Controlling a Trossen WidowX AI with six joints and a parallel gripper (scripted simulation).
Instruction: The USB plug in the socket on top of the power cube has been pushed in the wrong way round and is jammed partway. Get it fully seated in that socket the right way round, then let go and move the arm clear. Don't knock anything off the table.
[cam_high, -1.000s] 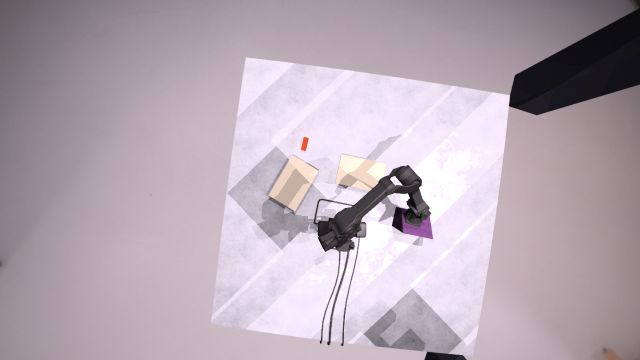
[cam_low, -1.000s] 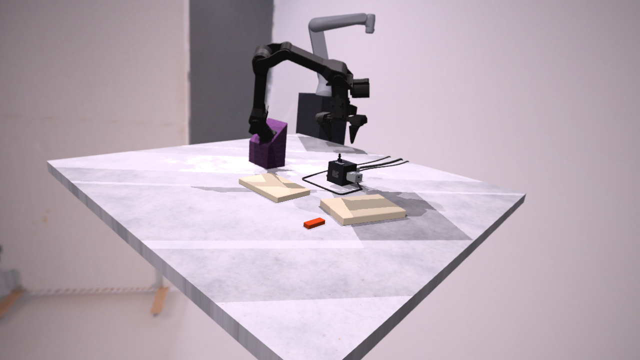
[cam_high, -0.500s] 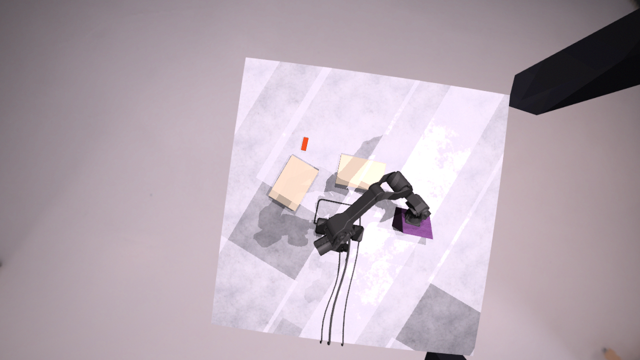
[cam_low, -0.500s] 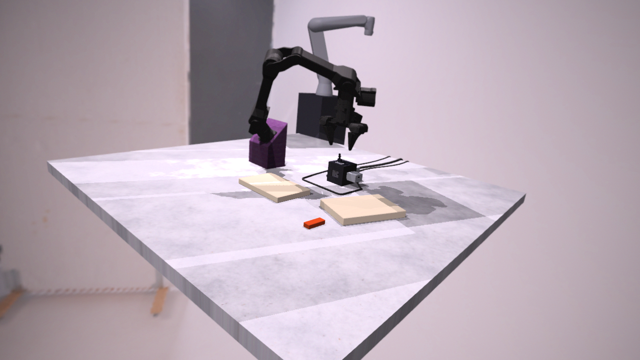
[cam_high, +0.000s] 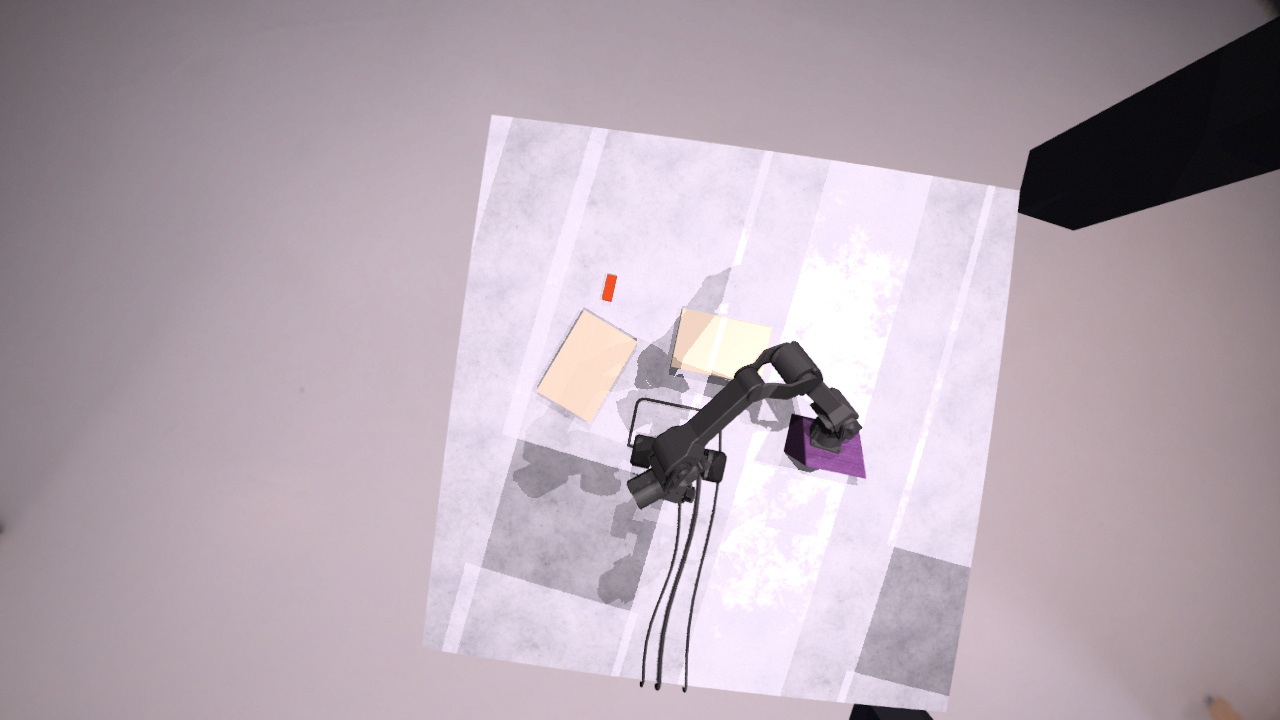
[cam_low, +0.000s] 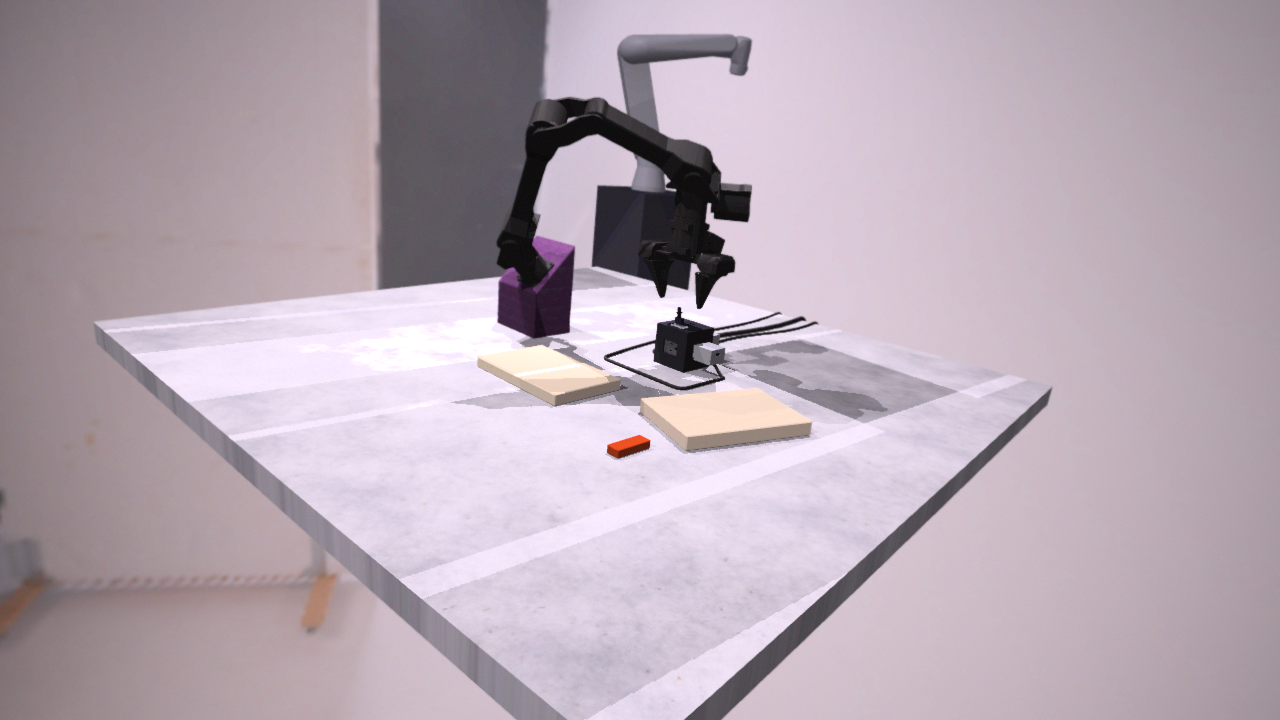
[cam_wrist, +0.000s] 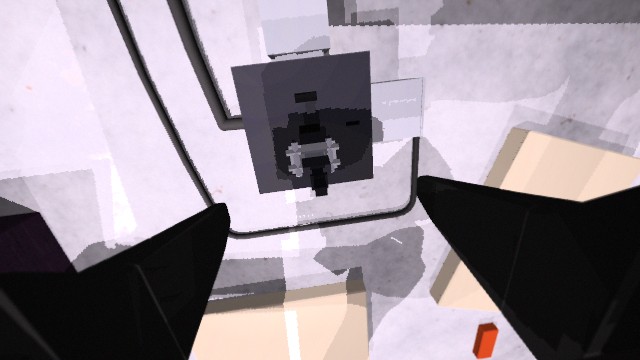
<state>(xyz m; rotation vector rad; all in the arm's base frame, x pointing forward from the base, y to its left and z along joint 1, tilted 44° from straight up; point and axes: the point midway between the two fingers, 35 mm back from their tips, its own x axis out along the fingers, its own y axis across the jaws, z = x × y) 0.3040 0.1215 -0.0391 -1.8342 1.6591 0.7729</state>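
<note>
From above, the arm covers the power cube; two tan slabs (cam_high: 586, 364) lie beyond it. From the side, the gripper (cam_low: 682, 282) hangs above the power cube (cam_low: 678, 344), fingers spread wide and empty, with the USB plug (cam_low: 678, 315) upright on top. At the wrist, the USB plug (cam_wrist: 312, 157) sits in the cube's top socket, between and beyond both fingertips

Arm (cam_low: 617, 134) all matte black, slim boxy links with rounded joint housings, mounted on purple wedge base (cam_low: 537, 291). Black boxy module on the wrist. Gripper (cam_low: 684, 286) black, two tapered fingers ending in points. No markings or screws discernible.
</note>
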